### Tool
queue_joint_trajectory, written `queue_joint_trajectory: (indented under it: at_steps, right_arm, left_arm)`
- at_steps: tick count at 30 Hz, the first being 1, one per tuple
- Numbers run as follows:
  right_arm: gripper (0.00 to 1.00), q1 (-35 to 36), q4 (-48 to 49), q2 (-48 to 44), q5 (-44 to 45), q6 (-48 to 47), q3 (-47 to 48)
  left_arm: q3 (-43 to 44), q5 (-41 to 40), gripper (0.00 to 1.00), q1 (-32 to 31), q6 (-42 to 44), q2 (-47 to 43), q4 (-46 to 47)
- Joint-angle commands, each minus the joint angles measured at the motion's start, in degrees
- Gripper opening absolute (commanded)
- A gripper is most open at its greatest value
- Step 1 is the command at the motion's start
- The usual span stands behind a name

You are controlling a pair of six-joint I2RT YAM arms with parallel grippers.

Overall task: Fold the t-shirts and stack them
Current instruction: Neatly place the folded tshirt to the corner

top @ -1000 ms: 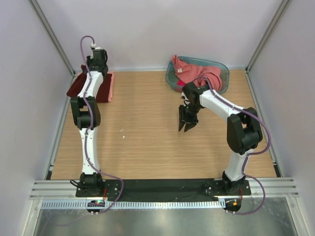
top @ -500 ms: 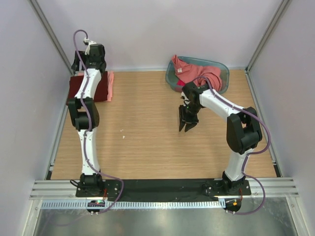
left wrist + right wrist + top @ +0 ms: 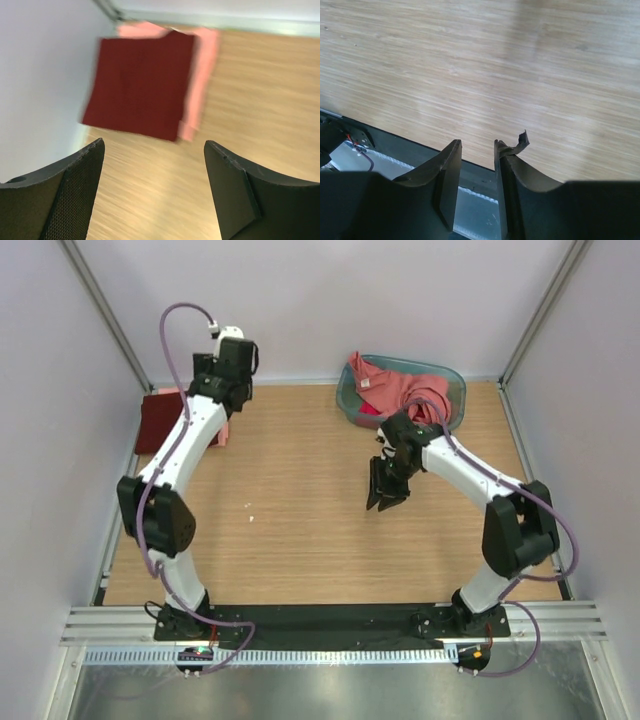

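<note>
A folded dark maroon t-shirt [image 3: 158, 420] [image 3: 140, 85] lies on a folded salmon pink t-shirt [image 3: 223, 430] [image 3: 202, 75] at the table's far left corner. My left gripper [image 3: 225, 375] [image 3: 154, 145] hovers just right of this stack, wide open and empty. More pink t-shirts [image 3: 400, 390] sit crumpled in the teal basket [image 3: 450, 375] at the back right. My right gripper [image 3: 385, 490] [image 3: 477, 145] hangs over the bare table in front of the basket, pointing down, its jaws a narrow gap apart with nothing between them.
Grey walls close in the table on the left, back and right. A black strip and metal rail [image 3: 475, 195] run along the near edge by the arm bases. A torn bit of pad sticks out from my right fingertip [image 3: 520, 142].
My left gripper has opened, let go of the folded stack and lifted away to the right, its elbow swinging left. The right arm has shifted only slightly.
</note>
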Motion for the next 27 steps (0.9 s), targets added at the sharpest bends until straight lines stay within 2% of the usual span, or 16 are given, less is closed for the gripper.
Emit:
queue_joint_trajectory:
  at_steps: [1, 3, 6, 8, 10, 11, 13, 14, 17, 18, 19, 20, 21, 24, 26, 27]
  right_arm:
    - [0.4, -0.12, 5.3, -8.03, -0.02, 2.84, -4.28]
    - [0.4, -0.12, 7.16, -11.02, 0.07, 4.16, -8.85]
    - [0.4, -0.12, 12.33, -20.57, 0.69, 7.75, -15.97]
    - [0.4, -0.03, 14.71, -25.16, 1.3, 9.43, -21.49]
    - [0.43, -0.12, 17.96, -31.91, 2.79, 12.58, -27.02]
    - [0.45, -0.12, 19.28, -33.95, 3.06, 13.73, -29.06]
    - [0.52, -0.03, 23.23, -38.08, 3.94, 15.93, -34.76]
    - [0.58, -0.03, 24.56, -41.85, 4.37, 18.38, -36.88]
    - [0.78, 0.14, 29.13, -49.93, 6.57, 23.56, -44.79]
    - [0.82, 0.14, 30.1, -52.15, 7.27, 25.06, -46.9]
    - [0.96, 0.23, 31.5, -54.43, 8.85, 26.3, -50.92]
    - [1.0, 0.23, 31.86, -59.59, 9.38, 28.4, -52.79]
    - [1.0, 0.23, 32.13, -62.16, 9.48, 29.12, -54.64]
    - [1.0, 0.23, 33.36, -73.47, 7.38, 33.23, -60.8]
    - [1.0, 0.14, 34.68, -78.16, 3.07, 35.18, -64.66]
    - [1.0, 0.23, 34.94, -82.71, 2.02, 37.62, -65.89]
  left_arm:
    - [-7.32, 11.69, 0.81, -3.72, -16.26, -8.87, -7.91]
    - [-12.18, 14.17, 0.83, -6.89, -19.19, -14.04, -7.66]
    - [-21.76, 17.08, 0.88, -15.14, -25.15, -19.41, -8.17]
    - [-28.5, 18.74, 0.9, -17.69, -28.22, -22.32, -8.01]
    - [-33.18, 20.24, 0.98, -20.61, -30.79, -27.75, -7.13]
    - [-38.86, 21.55, 0.99, -22.88, -34.02, -29.87, -5.3]
    - [-45.56, 23.14, 1.0, -24.57, -37.99, -37.84, -2.31]
    - [-52.21, 24.98, 1.0, -26.05, -41.84, -40.59, 1.54]
    - [-63.32, 27.45, 1.0, -27.73, -49.31, -53.5, 11.1]
    - [-70.66, 28.15, 1.0, -28.0, -50.91, -56.84, 13.33]
    - [-73.61, 28.42, 1.0, -28.0, -52.23, -59.84, 15.0]
    - [-76.86, 28.34, 1.0, -28.09, -53.9, -66.65, 16.41]
    - [-81.41, 28.07, 1.0, -28.0, -56.53, -69.68, 17.56]
    - [-87.33, 27.46, 1.0, -28.18, -61.36, -83.64, 17.22]
    - [-92.52, 26.58, 1.0, -28.18, -63.66, -90.51, 15.99]
    - [-94.36, 26.32, 1.0, -28.09, -65.24, -98.37, 15.03]
